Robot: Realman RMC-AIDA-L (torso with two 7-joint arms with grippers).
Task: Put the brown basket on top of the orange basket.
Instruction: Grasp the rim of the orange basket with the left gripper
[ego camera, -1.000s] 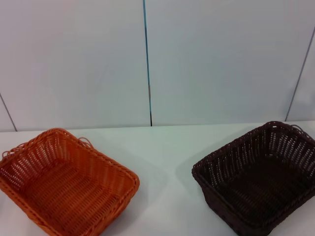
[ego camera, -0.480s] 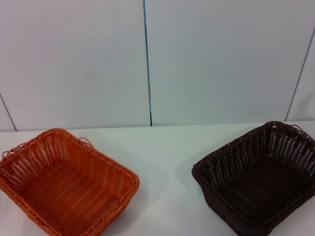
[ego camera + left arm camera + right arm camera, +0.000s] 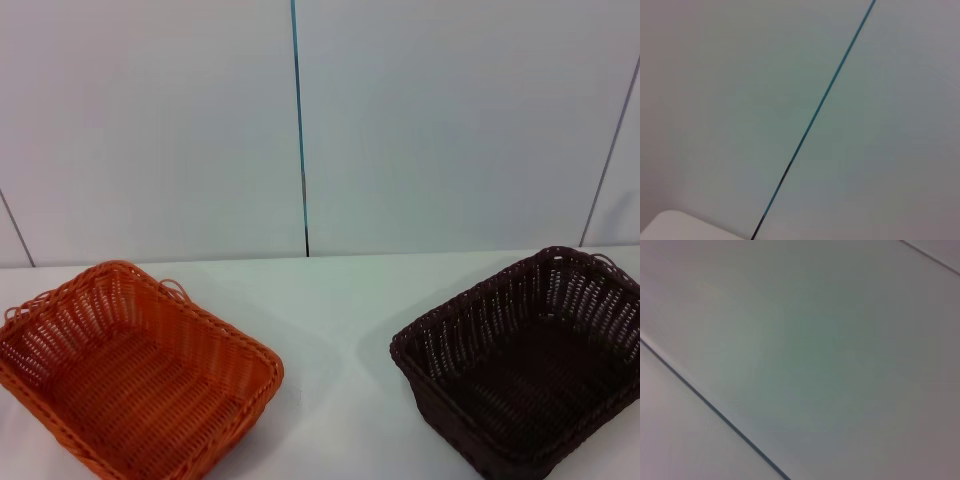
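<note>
I see the brown basket point(image 3: 525, 365) on the white table point(image 3: 340, 300) at my right, well apart from the orange basket point(image 3: 130, 370) at left. Neither gripper shows, so their state is unknowable; probably nothing's started. Next: reach for the brown rim.

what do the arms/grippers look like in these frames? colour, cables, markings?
Nothing to describe: neither arm nor gripper shows in any view. The head view holds only the orange basket and the brown basket on the white table. Both wrist views show just grey wall panels with dark seams, no fingers.
</note>
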